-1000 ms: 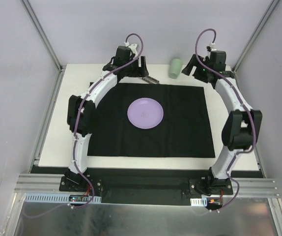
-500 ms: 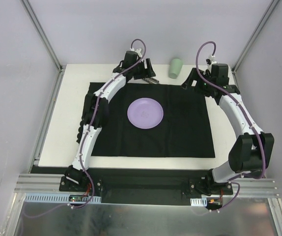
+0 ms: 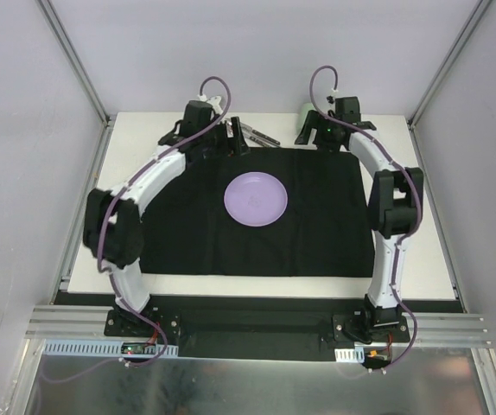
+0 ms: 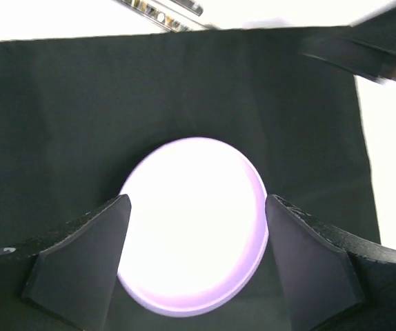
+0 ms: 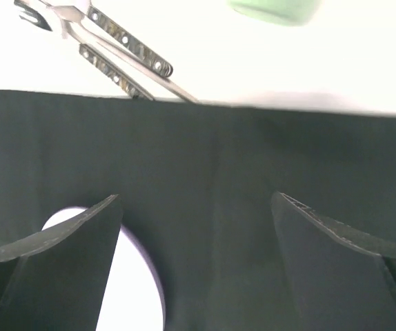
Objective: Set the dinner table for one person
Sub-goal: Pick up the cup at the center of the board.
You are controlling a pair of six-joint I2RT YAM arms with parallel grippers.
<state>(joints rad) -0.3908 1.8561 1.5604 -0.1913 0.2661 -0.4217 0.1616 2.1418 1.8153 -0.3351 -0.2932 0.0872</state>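
The white dinner table (image 3: 131, 164) carries a black cloth mat (image 3: 317, 225) with a lilac plate (image 3: 256, 199) at its middle. Metal cutlery (image 3: 262, 136) lies on the white top just past the mat's far edge. A pale green cup (image 3: 305, 115) stands at the back, partly hidden by my right arm. My left gripper (image 3: 234, 142) is open and empty over the mat's far edge, left of the cutlery; its wrist view (image 4: 196, 203) looks down on the plate (image 4: 192, 227). My right gripper (image 3: 315, 137) is open and empty beside the cup; its wrist view (image 5: 196, 198) shows the mat, cutlery (image 5: 108, 41) and cup (image 5: 274, 8).
Grey metal frame rails (image 3: 84, 181) run along the table's sides, with pale walls close behind. The arm bases sit on a black plate (image 3: 248, 328) at the near edge. My right arm shows blurred in the left wrist view (image 4: 363, 55).
Both arms swung left. My left gripper drew back from the cutlery towards the mat's far edge. My right gripper moved left, down beside the green cup. Plate, cutlery and cup stayed put.
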